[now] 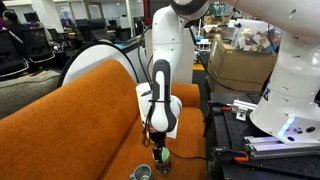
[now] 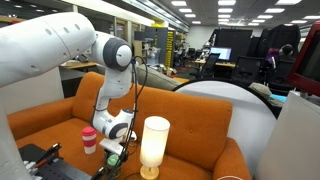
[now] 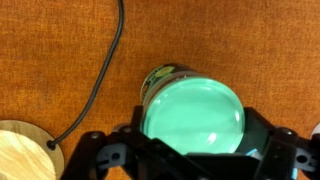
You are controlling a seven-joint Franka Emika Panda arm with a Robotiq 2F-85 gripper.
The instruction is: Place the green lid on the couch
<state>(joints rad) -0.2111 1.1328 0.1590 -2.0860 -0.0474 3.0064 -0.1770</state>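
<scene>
The green lid (image 3: 193, 112), round, pale green and glossy, fills the middle of the wrist view. My gripper (image 3: 196, 138) is open around it, with a black finger on each side. A dark rim shows just past the lid's far edge. In an exterior view the gripper (image 1: 160, 150) hangs low over the seat of the burnt-orange couch (image 1: 80, 115), with a bit of green at its tips. The gripper (image 2: 113, 150) also shows low at the couch (image 2: 200, 135) beside the lamp.
A cream cylindrical lamp (image 2: 153, 143) stands on a round wooden base (image 3: 24, 150), with its black cable (image 3: 104, 62) running across the fabric. A dark grey-teal cup (image 1: 140, 172) sits on the seat near the gripper. A red and white cup (image 2: 89, 138) stands on the couch.
</scene>
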